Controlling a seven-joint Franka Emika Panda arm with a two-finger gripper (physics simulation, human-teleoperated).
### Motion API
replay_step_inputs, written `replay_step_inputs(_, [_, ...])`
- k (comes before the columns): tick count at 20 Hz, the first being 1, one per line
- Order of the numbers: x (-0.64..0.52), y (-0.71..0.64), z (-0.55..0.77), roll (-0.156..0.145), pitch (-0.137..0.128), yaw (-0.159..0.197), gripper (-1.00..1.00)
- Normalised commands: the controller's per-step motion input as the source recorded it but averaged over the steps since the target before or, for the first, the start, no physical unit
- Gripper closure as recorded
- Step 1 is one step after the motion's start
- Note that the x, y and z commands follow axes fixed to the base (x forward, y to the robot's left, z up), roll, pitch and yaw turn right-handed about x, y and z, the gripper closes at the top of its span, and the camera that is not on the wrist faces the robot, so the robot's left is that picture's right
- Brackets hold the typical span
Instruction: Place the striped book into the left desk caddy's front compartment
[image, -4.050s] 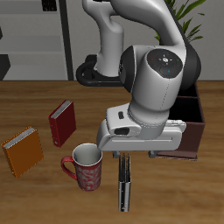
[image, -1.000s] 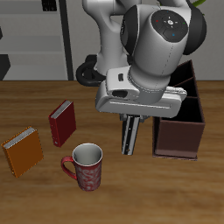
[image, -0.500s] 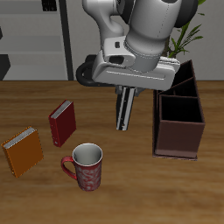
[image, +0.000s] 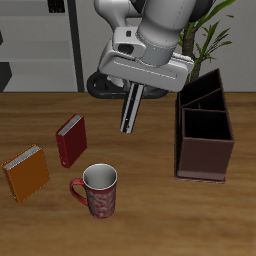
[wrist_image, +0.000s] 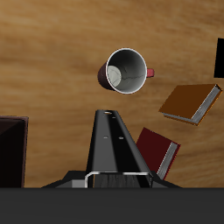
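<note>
Mug (image: 98, 189) and red book (image: 70, 140) below lifted striped book (image: 130, 108).

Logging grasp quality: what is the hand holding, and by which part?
The hand holds the striped book by its upper end; the book hangs tilted above the table.

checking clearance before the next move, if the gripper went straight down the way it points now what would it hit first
The gripper points down with the striped book hanging from it, so the book's lower end would probably meet bare table first, between the mug and the left desk caddy. Depth is unclear.
</note>
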Motion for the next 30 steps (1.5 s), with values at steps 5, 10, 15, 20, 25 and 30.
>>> replay_step_inputs(5, [-0.3,0.26,-0.08,-0.015,-0.012,-0.005,1.0])
replay_step_inputs(10, [-0.28,0.15,-0.06,-0.014,0.034,-0.007,1.0])
replay_step_inputs(15, [-0.35,0.01,0.01,-0.025,-0.022,0.015,1.0])
replay_step_inputs(20, [-0.27,0.06,-0.02,-0.005,-0.011,0.014,1.0])
replay_step_inputs(25, [-0.32,0.12,-0.08,0.043,0.006,0.01,1.0])
replay_step_inputs(30, [-0.35,0.05,-0.08,0.025,-0.01,0.011,1.0])
